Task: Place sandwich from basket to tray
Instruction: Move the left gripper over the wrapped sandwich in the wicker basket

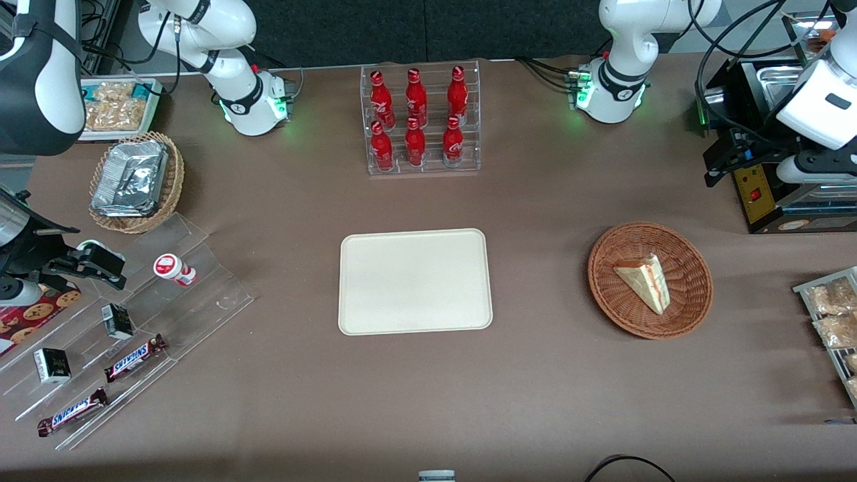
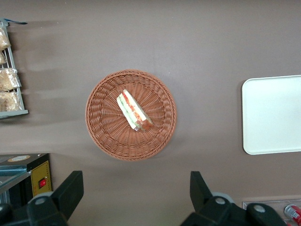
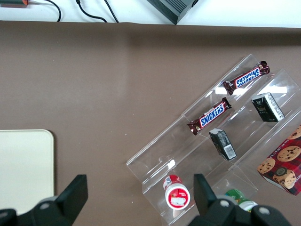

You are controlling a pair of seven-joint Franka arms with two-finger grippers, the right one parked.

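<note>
The sandwich [image 1: 643, 281] [image 2: 133, 111] lies in the round brown basket [image 1: 689, 301] [image 2: 106, 132] (filling edge showing from the wrist), well apart from the bare cream tray [image 1: 415, 281] [image 2: 273, 115] at mid-table. The gripper [image 2: 135, 194] hangs high above the basket, fingers [image 2: 70, 188] spread wide apart, holding nothing.

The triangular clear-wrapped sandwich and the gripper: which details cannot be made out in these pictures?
- Triangular clear-wrapped sandwich in the round reddish-brown wicker basket: its underside is hidden against the weave in the front and left wrist views.
- Gripper: open above the table, well clear of the basket; the picture's edge cuts off its body in the left wrist view, and it lies at the upper right of the front view.
- Flat cream-white rectangular tray: cut off by the edge in the left wrist view.
</note>
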